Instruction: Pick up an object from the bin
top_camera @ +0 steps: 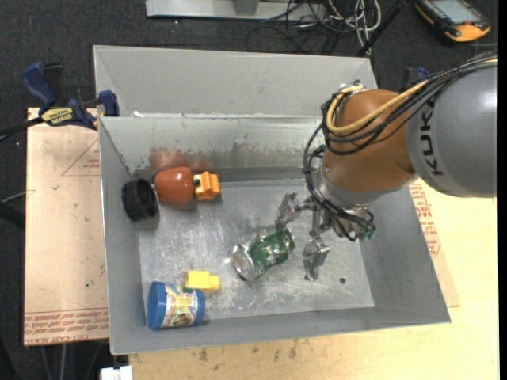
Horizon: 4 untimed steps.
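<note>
From my station the one word I can read is the black "KUKA" brand lettering on the grey arm link (467, 133). It runs sideways along the rounded shell beside the orange wrist cover (368, 145), and its last letter is partly crossed by cables (412, 93). The blue canister (175, 305) carries a colourful printed label, but I cannot make out any words. The crushed green can (265, 252) shows pale markings I cannot read either.

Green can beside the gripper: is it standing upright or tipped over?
Tipped over. The green can lies on its side in the bin, its silver end facing the view's lower left.
</note>
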Available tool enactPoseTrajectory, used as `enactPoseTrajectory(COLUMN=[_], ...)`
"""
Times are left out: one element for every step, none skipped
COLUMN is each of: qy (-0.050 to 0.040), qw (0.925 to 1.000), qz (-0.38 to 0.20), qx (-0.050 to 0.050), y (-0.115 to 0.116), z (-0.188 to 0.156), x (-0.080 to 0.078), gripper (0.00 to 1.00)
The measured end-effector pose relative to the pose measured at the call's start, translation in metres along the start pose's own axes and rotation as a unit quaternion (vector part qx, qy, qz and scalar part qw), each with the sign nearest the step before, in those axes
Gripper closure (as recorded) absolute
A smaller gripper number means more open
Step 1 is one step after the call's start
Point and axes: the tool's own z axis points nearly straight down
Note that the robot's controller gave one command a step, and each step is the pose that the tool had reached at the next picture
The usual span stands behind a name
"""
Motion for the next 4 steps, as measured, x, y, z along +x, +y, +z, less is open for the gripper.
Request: enactPoseTrajectory(qy=[-0.0026,-0.0026,0.0018,0.0019], qw=[0.9956,0.9956,0.9959,0.9959], qz=[-0.094,-0.094,-0.09,-0.09], qx=[0.0,0.0,-0.001,-0.002], y=[-0.015,-0.015,-0.028,-0.028], z=[0.075,0.075,-0.033,-0.033], x=[-0.038,-0.038,-0.031,-0.031], gripper=[1.0,1.0,1.0,1.0])
